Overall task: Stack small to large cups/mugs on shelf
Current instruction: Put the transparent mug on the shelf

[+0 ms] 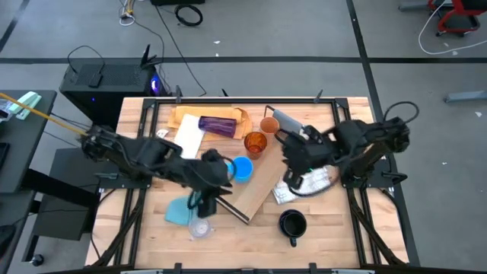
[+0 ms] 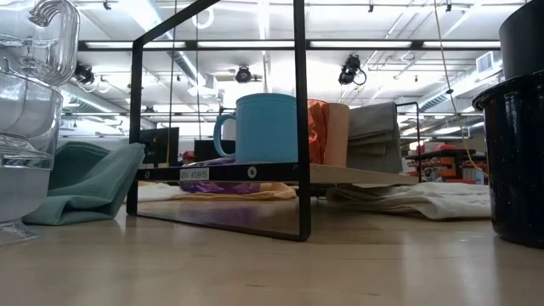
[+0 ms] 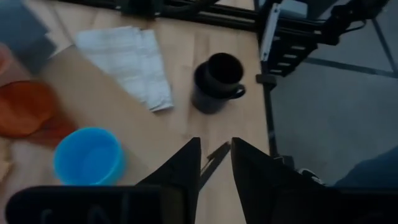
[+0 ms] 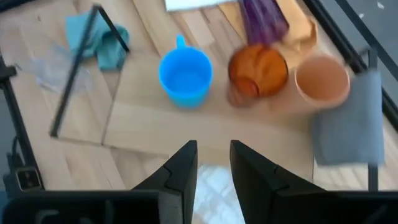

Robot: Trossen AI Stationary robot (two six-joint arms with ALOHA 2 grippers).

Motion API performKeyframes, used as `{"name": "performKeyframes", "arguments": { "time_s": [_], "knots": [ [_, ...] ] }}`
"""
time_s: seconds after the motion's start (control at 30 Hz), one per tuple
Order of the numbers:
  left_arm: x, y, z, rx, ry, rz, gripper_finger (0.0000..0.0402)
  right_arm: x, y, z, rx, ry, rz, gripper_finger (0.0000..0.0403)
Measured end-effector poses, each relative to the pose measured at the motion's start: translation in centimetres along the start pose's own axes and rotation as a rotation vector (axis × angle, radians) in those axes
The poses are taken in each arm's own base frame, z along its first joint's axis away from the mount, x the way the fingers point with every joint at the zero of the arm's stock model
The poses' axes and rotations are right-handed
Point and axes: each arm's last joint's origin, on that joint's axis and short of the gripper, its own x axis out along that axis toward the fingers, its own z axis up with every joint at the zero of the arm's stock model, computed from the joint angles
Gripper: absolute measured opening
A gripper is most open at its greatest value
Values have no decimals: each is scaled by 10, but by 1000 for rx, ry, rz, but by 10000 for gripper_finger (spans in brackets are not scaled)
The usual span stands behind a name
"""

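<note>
The light-wood shelf (image 1: 255,183) lies slantwise across the table's middle. On it stand, in a row, the light blue mug (image 1: 242,169), the amber cup (image 1: 255,143) and the tan cup (image 1: 269,124). The purple tumbler (image 1: 218,124) lies on its side on tan paper at the far side. The dark mug (image 1: 292,224) stands near the front edge, and clear cups (image 1: 199,226) stand front left. My left gripper (image 3: 216,163) hovers open and empty above the shelf's near end. My right gripper (image 4: 213,168) hovers open and empty over the white checked cloth (image 1: 304,186).
A teal cloth (image 1: 180,211) lies beside the clear cups. A white sheet (image 1: 189,139) lies left of the tumbler. A grey cloth draped over the shelf's far end frame (image 4: 348,130) is next to the tan cup (image 4: 321,78). The shelf's other black end frame (image 2: 302,119) stands at the near end.
</note>
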Motion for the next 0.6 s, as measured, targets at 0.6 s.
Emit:
{"name": "performKeyframes", "arguments": {
  "time_s": [0.6],
  "knots": [
    [48, -55, -19, 6, 39, -94, 85, -18, -2, -94, 211, -76, 76, 102]
  ]
}}
